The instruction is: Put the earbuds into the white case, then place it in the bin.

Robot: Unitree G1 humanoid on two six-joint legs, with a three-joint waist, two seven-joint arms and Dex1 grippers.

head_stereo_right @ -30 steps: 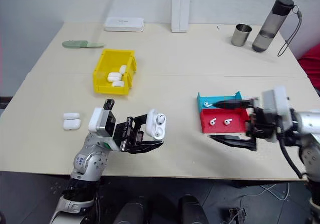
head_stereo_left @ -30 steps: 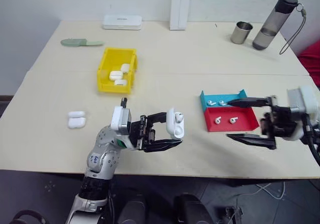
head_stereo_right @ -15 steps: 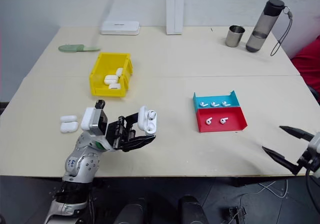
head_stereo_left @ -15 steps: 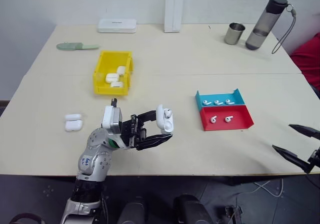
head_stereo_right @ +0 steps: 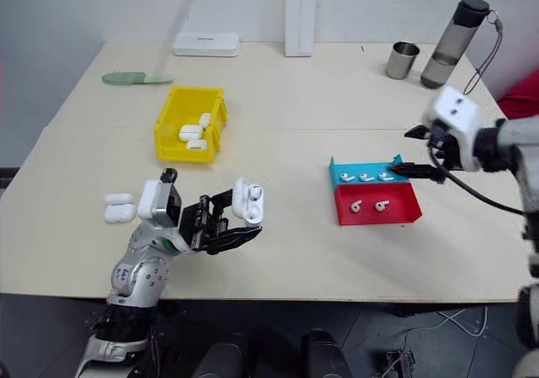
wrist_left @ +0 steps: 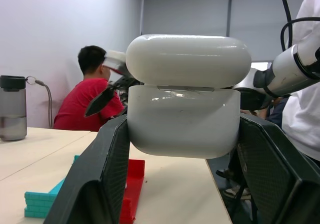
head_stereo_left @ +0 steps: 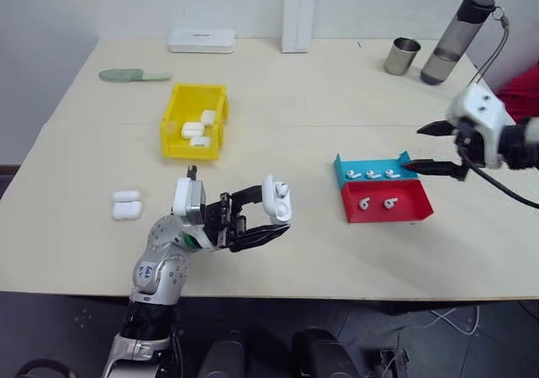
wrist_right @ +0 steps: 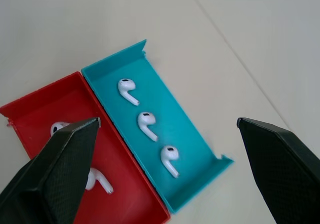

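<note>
White case point(head_stereo_left: 277, 202) clamped in left gripper point(head_stereo_left: 268, 218); right gripper point(head_stereo_left: 431, 148) spread above teal-tray earbuds point(wrist_right: 146, 120).

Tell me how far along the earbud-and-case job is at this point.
Done: the left gripper is shut on the white case, lid open with one earbud seated; three closed cases lie in the bin. In hand: the right gripper, open, hovers over the teal tray holding three earbuds. Left: seating the second earbud, closing the case and binning it.

above teal tray point(head_stereo_left: 371, 166): open | obstacle: raised tray walls
</note>
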